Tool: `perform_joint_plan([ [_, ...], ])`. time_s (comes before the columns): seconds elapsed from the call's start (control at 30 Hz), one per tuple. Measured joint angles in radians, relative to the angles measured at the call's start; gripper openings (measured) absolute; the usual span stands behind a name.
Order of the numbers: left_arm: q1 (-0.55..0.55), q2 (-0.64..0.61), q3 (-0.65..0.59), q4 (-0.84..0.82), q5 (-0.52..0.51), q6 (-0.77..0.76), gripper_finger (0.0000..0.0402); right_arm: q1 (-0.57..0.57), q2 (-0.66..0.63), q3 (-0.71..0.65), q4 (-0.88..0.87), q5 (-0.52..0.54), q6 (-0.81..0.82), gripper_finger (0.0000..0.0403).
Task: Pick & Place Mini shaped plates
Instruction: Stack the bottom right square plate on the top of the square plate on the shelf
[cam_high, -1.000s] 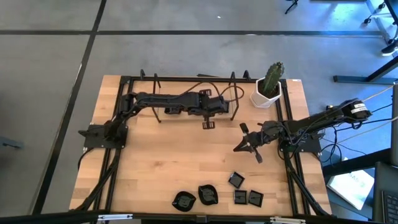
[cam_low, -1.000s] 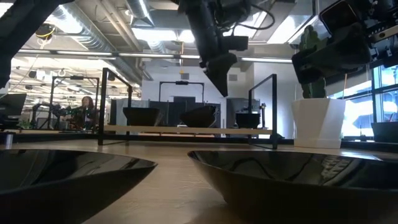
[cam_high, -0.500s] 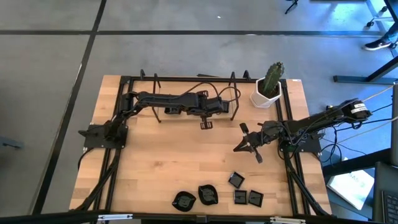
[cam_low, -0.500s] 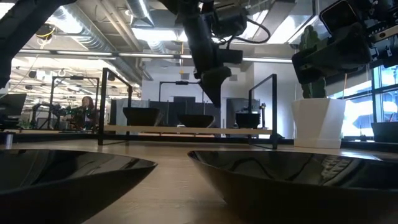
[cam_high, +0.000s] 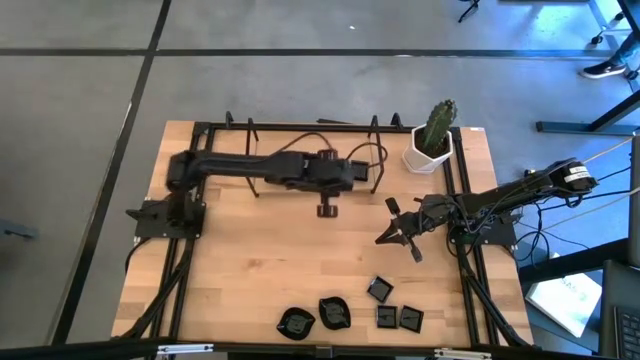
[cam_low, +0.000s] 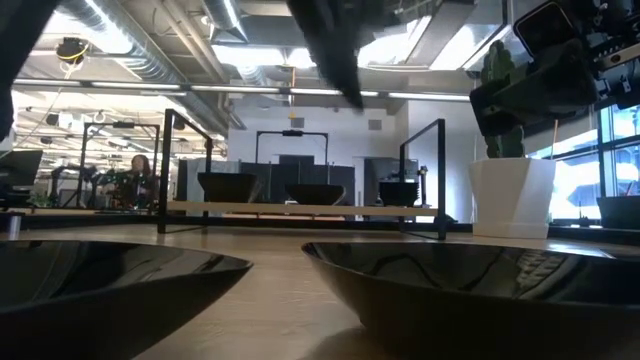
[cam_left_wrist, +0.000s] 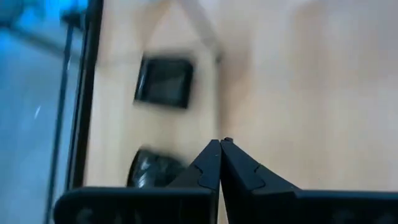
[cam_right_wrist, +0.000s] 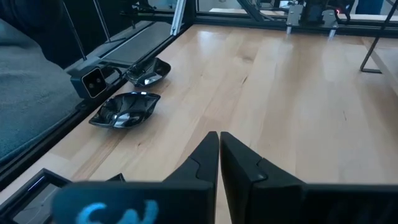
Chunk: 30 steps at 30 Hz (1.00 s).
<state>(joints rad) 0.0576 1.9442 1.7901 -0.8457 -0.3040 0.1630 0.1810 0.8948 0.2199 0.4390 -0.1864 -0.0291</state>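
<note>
Several mini shaped plates, tiny glossy black dishes, lie near the table's near edge: two rounded ones (cam_high: 296, 321) (cam_high: 333, 313) and three square ones (cam_high: 380, 289) (cam_high: 387, 317) (cam_high: 411, 318). Three more dishes (cam_low: 318, 190) stand on the shelf of a rack (cam_low: 300, 208) at the far side. My left gripper (cam_high: 327, 208) (cam_left_wrist: 220, 142) hangs shut and empty above the table's middle, just near of the rack. The left wrist view shows a square dish (cam_left_wrist: 165, 81) and a rounded one (cam_left_wrist: 152, 171) below it. My right gripper (cam_high: 383, 238) (cam_right_wrist: 219, 134) waits shut at the right.
A white pot with a green cactus (cam_high: 430, 150) stands at the far right corner. Black frame rails (cam_high: 460, 200) run along the table's sides. Bare wood (cam_high: 270, 250) lies between the rack and the dishes at the near edge.
My left gripper has risen well above the rack's shelf and drawn slightly toward the table's near-left, staying shut and empty. The middle dish on the shelf has gone from tilted to level; the other dishes have not moved.
</note>
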Motion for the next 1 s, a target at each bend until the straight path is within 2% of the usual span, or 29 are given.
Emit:
perform_joint_plan([
  [0.1,-0.061,-0.103,-0.015,0.039,0.084,0.0,0.0002,0.0,0.0,0.0,-0.005,0.0,0.001,0.0018],
  [0.2,-0.123,-0.244,-0.137,0.207,0.131,-0.004,0.0002,0.0,0.0,0.0,-0.004,0.001,0.008,0.0018],
  [0.33,-0.191,-0.47,-0.401,0.426,0.155,-0.015,0.0002,0.0,0.0,0.0,-0.004,0.0,0.022,0.0018],
  [0.53,-0.23,-0.776,-0.873,0.952,0.149,0.0,0.0002,0.0,0.0,0.0,0.015,0.011,0.002,0.0018],
  [0.67,-0.227,-0.888,-1.086,1.076,0.151,0.068,0.0001,0.0,0.0,0.0,0.055,0.05,-0.003,0.0018],
  [0.77,-0.225,-0.919,-1.223,1.213,0.147,0.097,0.0002,0.0,0.0,0.017,0.077,0.096,0.033,0.0018],
  [0.83,-0.223,-0.928,-1.293,1.33,0.144,0.121,0.0003,0.001,0.0,0.08,-0.018,0.108,0.044,0.0018],
  [0.9,-0.213,-0.944,-1.343,1.4,0.137,0.156,0.0003,0.023,0.006,0.178,-0.201,0.126,0.041,0.0017],
  [1.0,-0.204,-0.97,-1.381,1.377,0.081,0.241,0.0002,0.111,0.054,0.346,-0.502,0.169,0.028,0.0007],
])
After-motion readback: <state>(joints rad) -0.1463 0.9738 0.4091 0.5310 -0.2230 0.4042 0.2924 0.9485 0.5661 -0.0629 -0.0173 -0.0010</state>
